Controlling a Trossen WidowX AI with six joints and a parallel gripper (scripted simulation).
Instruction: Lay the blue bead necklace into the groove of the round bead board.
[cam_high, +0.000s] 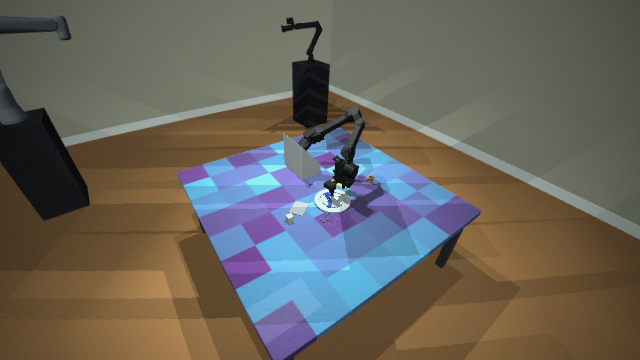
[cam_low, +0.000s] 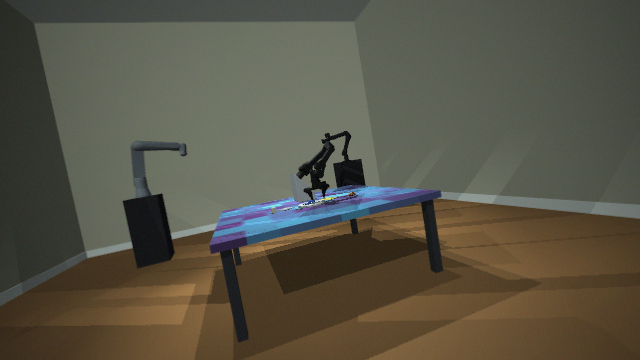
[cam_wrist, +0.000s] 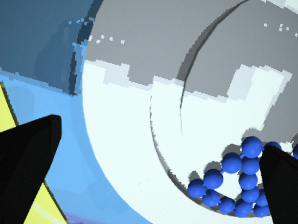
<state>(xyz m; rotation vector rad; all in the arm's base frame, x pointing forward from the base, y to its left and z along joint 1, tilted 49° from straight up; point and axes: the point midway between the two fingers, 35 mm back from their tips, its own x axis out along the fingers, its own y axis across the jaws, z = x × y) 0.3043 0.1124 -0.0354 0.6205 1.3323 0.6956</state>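
The round white bead board (cam_high: 345, 208) (cam_wrist: 115, 150) lies on the table, with curved groove lines showing in the wrist view. The blue bead necklace (cam_high: 328, 200) (cam_low: 309, 202) (cam_wrist: 231, 163) lies bunched on it. In the wrist view its beads form a small loop at the lower right, some near the curved inner edge; its rest is cut off by the frame or hidden behind the right finger. My gripper (cam_low: 318, 198) (cam_wrist: 167, 142) is wide open, low over the board, with no beads between the fingertips. Its right finger overlaps the beads in view; I cannot tell if it touches them.
A yellow item (cam_high: 339, 185) (cam_wrist: 42, 210) lies beside the board, by the left finger. An orange object (cam_high: 370, 178) (cam_low: 352, 193), a white cube (cam_high: 289, 218), a pale flat square (cam_high: 299, 208) and small bits (cam_high: 324, 220) lie around. A grey panel (cam_high: 300, 160) (cam_low: 298, 188) stands upright behind.
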